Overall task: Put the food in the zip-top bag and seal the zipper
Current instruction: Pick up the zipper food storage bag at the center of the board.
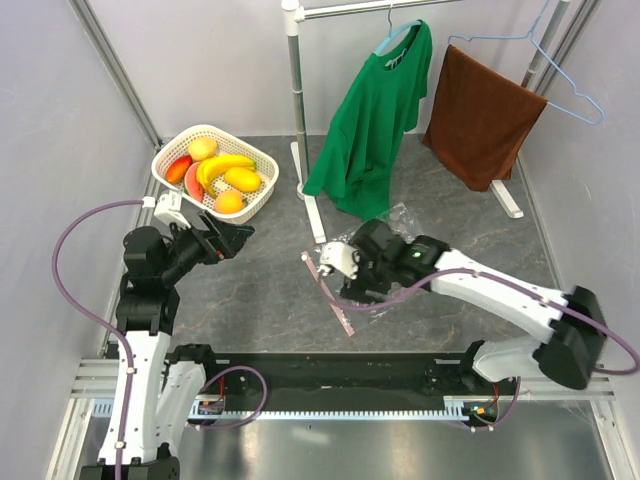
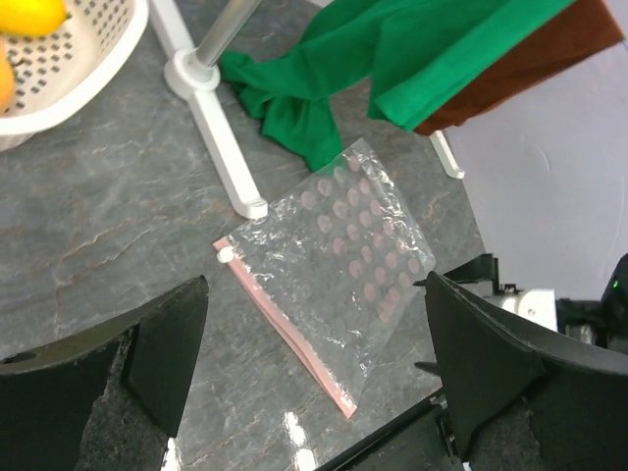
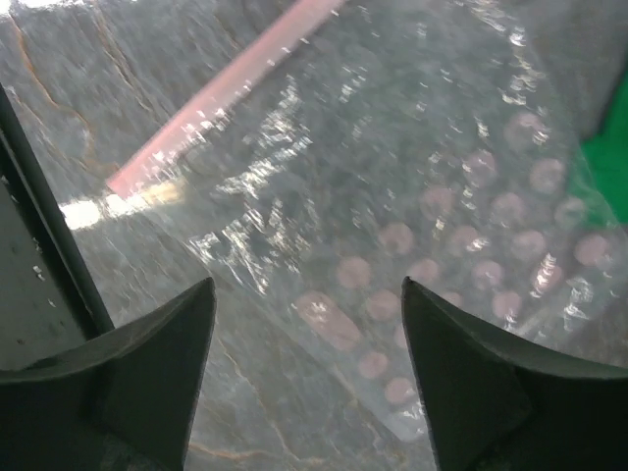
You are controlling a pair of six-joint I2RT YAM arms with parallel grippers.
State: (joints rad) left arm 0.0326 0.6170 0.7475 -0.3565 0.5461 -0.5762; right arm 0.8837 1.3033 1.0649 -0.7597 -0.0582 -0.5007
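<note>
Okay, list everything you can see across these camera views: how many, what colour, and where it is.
white lattice plastic basket: one, white, far left of the table
fist-sized toy fruits: about six, yellow, orange and red, in the basket
clear crinkly zip-top bag printed with round dots: one, clear, flat mid-table
thin pinkish zipper strip: one, pink, along the bag's left edge in the top view
green T-shirt: one, green, hanging on the rack
brown towel: one, brown, on a blue hanger, far right
white metal rack: one, white, at the back
grey stone-look table: one, grey
left gripper: one, black, open, between basket and bag
right gripper: one, black, open, over the bag
</note>
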